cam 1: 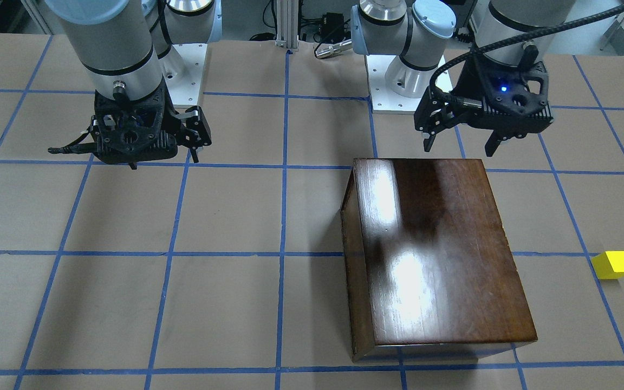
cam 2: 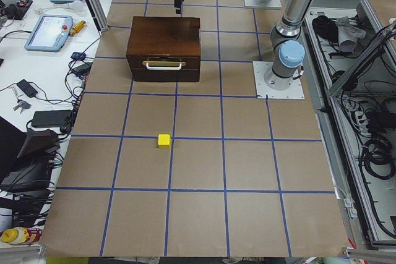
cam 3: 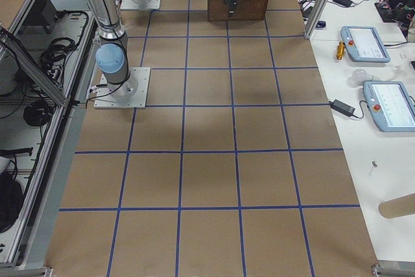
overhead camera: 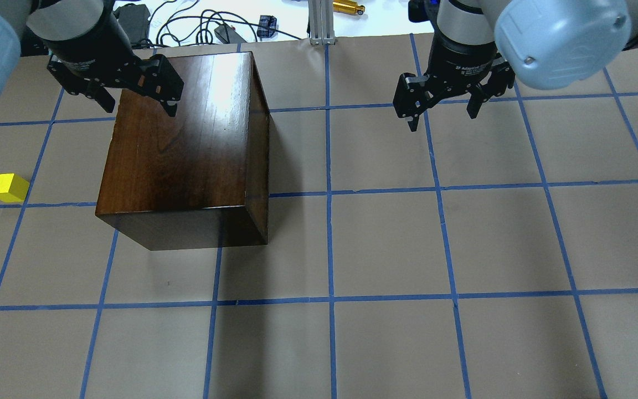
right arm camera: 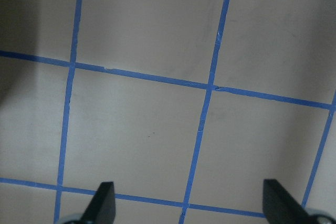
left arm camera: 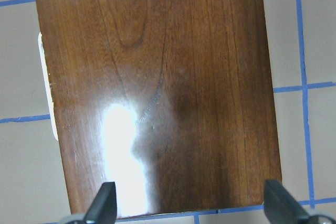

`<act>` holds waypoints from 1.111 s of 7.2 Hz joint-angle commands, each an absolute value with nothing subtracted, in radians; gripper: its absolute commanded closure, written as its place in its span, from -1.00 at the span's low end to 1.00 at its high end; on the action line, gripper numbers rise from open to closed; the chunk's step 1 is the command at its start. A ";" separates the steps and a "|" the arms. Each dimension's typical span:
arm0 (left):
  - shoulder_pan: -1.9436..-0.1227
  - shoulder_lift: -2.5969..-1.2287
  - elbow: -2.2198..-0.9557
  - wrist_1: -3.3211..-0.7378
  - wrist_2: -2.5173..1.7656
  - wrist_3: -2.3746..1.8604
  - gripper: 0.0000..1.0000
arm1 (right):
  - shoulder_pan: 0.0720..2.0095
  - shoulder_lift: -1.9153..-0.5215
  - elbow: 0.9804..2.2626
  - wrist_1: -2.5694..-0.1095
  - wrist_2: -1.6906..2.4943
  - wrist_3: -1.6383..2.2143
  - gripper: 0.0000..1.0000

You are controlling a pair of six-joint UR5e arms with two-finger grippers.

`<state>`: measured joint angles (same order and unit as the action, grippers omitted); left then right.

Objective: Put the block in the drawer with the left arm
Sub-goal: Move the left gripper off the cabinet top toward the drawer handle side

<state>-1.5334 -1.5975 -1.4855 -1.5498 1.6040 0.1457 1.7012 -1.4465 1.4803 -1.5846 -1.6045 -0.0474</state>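
The yellow block (cam 1: 612,265) lies on the table, apart from the box, on its handle side; it also shows in the overhead view (overhead camera: 9,187) and the left side view (cam 2: 164,141). The glossy dark brown box (cam 1: 436,249) (overhead camera: 186,149) (left arm camera: 157,93) stands with its drawer (cam 2: 164,66) shut, the handle facing the block. My left gripper (cam 1: 459,147) (overhead camera: 140,108) (left arm camera: 193,208), with the blue light, hovers open and empty above one end of the box top. My right gripper (cam 1: 163,160) (overhead camera: 442,119) (right arm camera: 191,208) hangs open and empty over bare table.
The table is brown paper with a blue tape grid. The two arm bases (cam 1: 187,70) (cam 1: 404,76) stand at the robot side. A white side table (overhead camera: 214,22) with cables and tablets (cam 2: 49,32) runs along the far edge.
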 commanded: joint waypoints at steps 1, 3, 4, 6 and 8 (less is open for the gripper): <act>-1.432 -1.600 -1.482 -1.555 1.598 0.236 -1.00 | 1.701 -1.447 1.480 -1.585 -1.605 -0.048 -1.00; -1.314 -1.614 -1.479 -1.554 1.594 0.398 -1.00 | 1.701 -1.447 1.480 -1.585 -1.605 -0.048 -1.00; -1.255 -1.633 -1.474 -1.551 1.595 0.469 -1.00 | 1.701 -1.447 1.480 -1.585 -1.605 -0.046 -1.00; -1.172 -1.698 -1.467 -1.537 1.594 0.525 -1.00 | 1.701 -1.447 1.480 -1.585 -1.605 -0.046 -1.00; -1.149 -1.749 -1.462 -1.537 1.594 0.523 -1.00 | 1.701 -1.447 1.480 -1.585 -1.605 -0.046 -1.00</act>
<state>-1.1677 -1.7159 -1.4645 -1.5387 1.5940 0.5195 1.7011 -1.4466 1.4803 -1.5846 -1.6045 -0.0462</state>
